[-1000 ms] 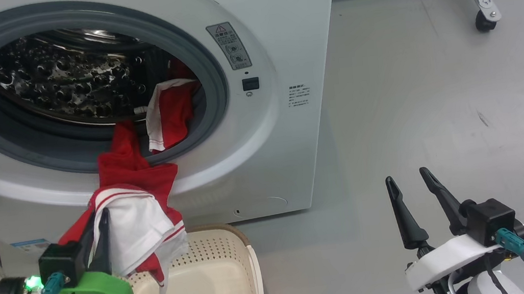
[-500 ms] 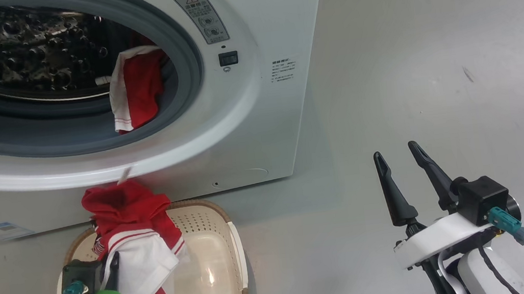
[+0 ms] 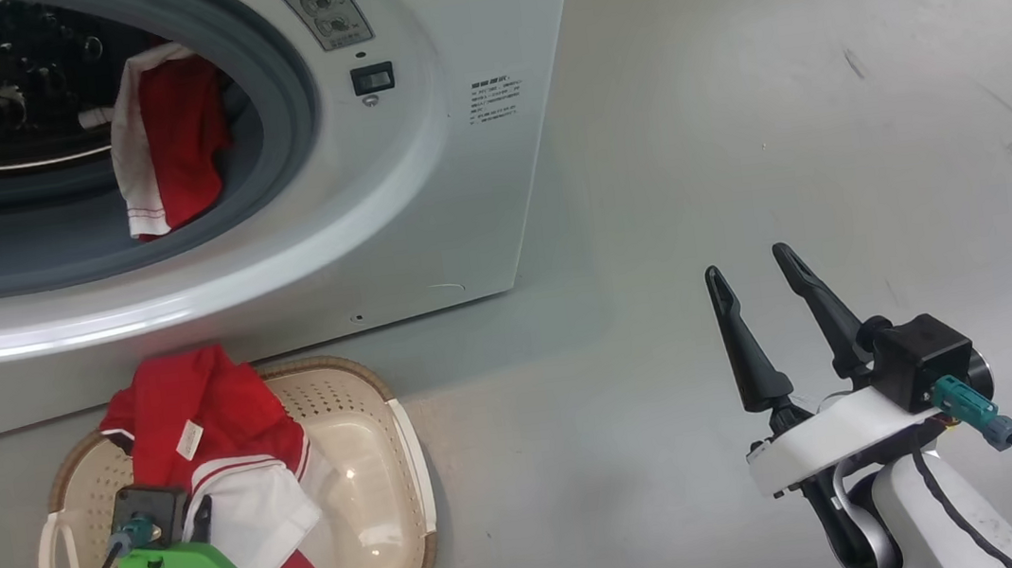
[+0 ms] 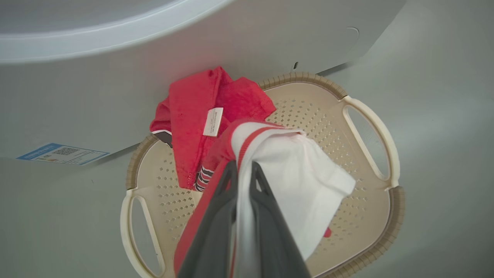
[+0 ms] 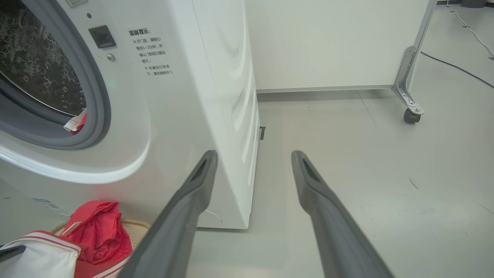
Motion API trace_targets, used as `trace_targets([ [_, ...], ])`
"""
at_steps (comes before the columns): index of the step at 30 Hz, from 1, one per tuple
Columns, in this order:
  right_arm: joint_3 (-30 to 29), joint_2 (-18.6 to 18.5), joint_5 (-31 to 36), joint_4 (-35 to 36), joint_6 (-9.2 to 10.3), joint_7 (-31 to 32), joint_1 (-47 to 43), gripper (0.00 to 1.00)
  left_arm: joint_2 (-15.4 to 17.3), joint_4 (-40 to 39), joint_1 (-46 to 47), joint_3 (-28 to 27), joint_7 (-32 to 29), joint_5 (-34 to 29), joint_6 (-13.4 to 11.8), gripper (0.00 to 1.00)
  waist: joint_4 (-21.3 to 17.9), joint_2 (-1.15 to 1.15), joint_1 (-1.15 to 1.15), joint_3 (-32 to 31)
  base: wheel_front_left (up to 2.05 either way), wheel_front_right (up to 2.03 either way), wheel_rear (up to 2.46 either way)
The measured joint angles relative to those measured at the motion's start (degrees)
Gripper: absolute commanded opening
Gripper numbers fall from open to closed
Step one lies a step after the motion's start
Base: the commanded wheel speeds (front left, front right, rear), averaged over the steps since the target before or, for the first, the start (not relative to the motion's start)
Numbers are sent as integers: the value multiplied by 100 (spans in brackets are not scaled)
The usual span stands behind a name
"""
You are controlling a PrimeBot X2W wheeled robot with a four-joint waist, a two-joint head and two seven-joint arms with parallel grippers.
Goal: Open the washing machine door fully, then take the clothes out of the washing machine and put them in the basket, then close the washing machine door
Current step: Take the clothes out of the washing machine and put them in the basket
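The white washing machine point(image 3: 451, 138) stands with its drum mouth uncovered; the washing machine door is out of view. One piece of the clothes, red and white point(image 3: 166, 142), hangs over the grey rubber ring inside the mouth. On the floor below sits the cream basket point(image 3: 403, 467). My left gripper point(image 3: 197, 519) point(image 4: 241, 170) is above it, shut on a red and white garment point(image 4: 293, 173). The garment's red end point(image 3: 186, 406) drapes over the basket's far rim. My right gripper point(image 3: 748, 260) point(image 5: 253, 154) hovers open over the floor, right of the machine, holding nothing.
A metal leg with a caster point(image 5: 411, 112) stands at the back right by a white wall panel, and a dark cable point(image 5: 455, 67) runs on the floor behind it. A blue sticker point(image 4: 61, 152) marks the machine's lower front. Grey floor spreads to the right.
The head camera has tilted down. My left gripper has pulled the garment clear of the drum mouth and lowered it into the basket. The right gripper keeps its pose.
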State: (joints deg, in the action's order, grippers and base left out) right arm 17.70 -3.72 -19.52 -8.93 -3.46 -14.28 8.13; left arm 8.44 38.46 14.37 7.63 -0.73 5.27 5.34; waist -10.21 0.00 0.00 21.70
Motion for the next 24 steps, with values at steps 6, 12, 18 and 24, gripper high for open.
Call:
trace_targets([
  [6,8,13,1,19,0,0,118,100,90,225,263,-10,-80,-36,1,0,-150,0,0,267,0,0,0],
  [12,13,20,1,29,0,0,197,100,146,503,488,-15,-171,-42,7,0,-276,0,0,522,0,0,0],
  [18,9,27,51,85,1,0,293,100,152,746,738,-46,-224,-40,7,0,-364,0,0,768,0,0,0],
  [24,4,44,52,96,1,0,390,100,155,1087,803,-67,-271,-36,0,0,-430,0,0,969,0,0,0],
])
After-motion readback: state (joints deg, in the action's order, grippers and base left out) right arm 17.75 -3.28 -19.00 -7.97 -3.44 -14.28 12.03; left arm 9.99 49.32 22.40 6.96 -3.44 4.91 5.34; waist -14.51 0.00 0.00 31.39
